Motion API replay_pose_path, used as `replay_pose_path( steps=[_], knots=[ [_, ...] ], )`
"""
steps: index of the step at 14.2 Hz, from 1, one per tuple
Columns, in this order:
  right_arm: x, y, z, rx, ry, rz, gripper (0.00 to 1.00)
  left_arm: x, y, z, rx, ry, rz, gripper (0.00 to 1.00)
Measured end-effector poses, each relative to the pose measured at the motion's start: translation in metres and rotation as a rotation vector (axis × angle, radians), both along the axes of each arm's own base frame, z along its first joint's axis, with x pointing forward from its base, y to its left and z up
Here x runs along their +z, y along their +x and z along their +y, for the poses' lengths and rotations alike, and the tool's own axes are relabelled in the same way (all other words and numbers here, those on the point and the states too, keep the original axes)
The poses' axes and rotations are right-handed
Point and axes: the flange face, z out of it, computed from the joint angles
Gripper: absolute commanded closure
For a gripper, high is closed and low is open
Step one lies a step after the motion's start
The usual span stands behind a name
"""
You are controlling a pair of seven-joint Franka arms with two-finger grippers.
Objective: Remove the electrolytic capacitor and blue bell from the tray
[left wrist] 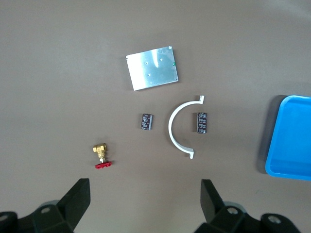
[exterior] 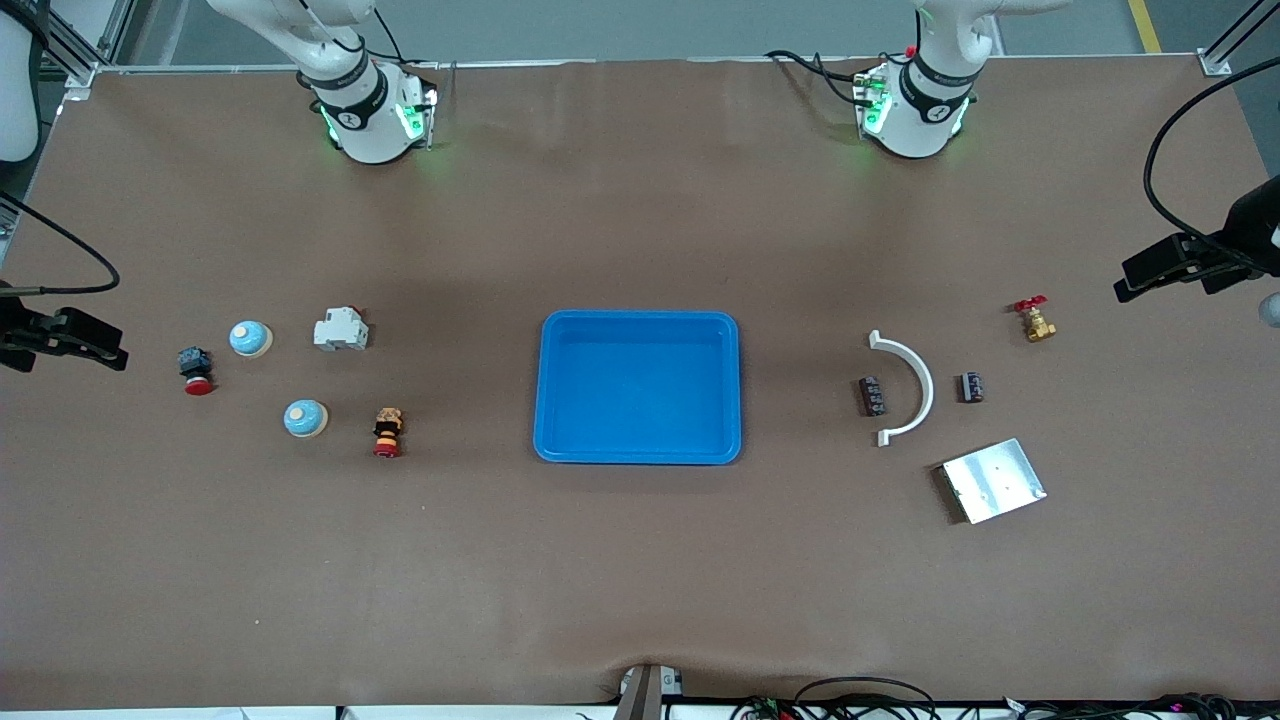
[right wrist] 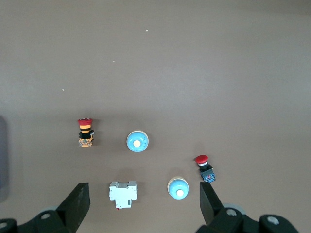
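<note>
Two dark capacitors lie toward the left arm's end of the table: one inside the curve of a white arc, the other just outside it. Two pale blue dome bells sit toward the right arm's end, seen in the right wrist view as one bell and the other bell. The blue tray stands mid-table. My left gripper hangs open, high over bare table beside the valve. My right gripper hangs open, high over the breaker and one bell. Both hands show in the front view.
By the capacitors lie a white arc bracket, a metal plate and a brass valve with a red handle. By the bells are a white circuit breaker, a red push button and a red-orange button.
</note>
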Motion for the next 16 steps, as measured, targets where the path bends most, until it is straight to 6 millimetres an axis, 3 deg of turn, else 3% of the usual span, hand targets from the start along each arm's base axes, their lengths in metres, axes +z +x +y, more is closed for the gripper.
replay_pose_path(
  steps=[4,10,16],
  knots=[
    [0.000,-0.002,-0.013,-0.032,0.047,-0.002,0.00,0.000,0.000,0.000,0.000,0.000,0.000,0.00],
    [0.004,-0.003,-0.013,-0.038,0.064,-0.004,0.00,0.000,0.000,-0.001,-0.001,0.000,0.000,0.00],
    [0.030,-0.007,-0.011,-0.033,0.063,-0.053,0.00,0.000,0.000,-0.001,-0.001,0.000,0.000,0.00]
  ],
)
